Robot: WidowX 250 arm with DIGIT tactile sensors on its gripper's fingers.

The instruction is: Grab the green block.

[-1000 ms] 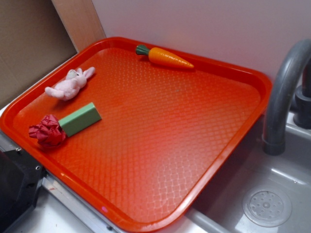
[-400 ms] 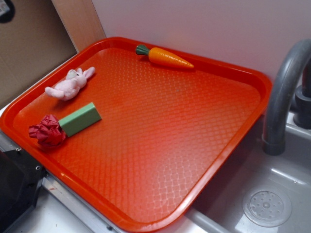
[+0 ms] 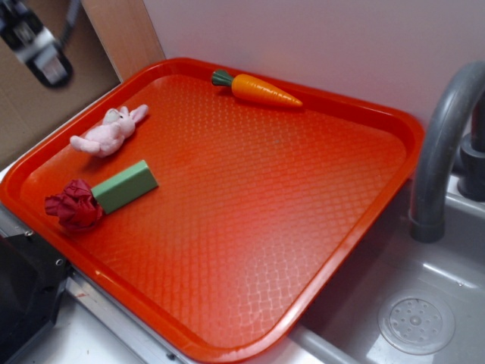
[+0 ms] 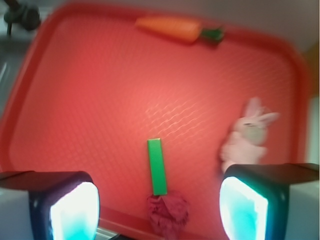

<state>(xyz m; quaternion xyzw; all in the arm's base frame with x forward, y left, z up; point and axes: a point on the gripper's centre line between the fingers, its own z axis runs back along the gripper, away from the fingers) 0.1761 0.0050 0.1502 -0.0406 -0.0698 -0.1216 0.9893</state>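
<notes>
a: status of the grab?

b: not started. the hand (image 4: 160, 200) is high above the tray (image 4: 75, 100), fingers (image 4: 75, 210) wide apart and holding nothing. in the exterior view the hand (image 3: 38, 45) shows only at the top left corner, well clear of everything.

a: where is the block relative to the hand?

b: in the wrist view the block (image 4: 157, 166) lies flat on the tray, well below the hand and between the two fingers, nearer the left one. its long axis runs straight away from the hand. the exterior view shows the block (image 3: 125, 186) untouched.

a: anything close to it?

b: a red wad (image 4: 167, 212) touches its near end. the bunny (image 4: 247, 135) lies near, just ahead of the right finger. the carrot (image 4: 175, 28) is well apart, at the far rim.

a: what is left?

b: everything, by my judgement: descend, straddle the block across its narrow width, clear of the wad, close, then lift.
</notes>
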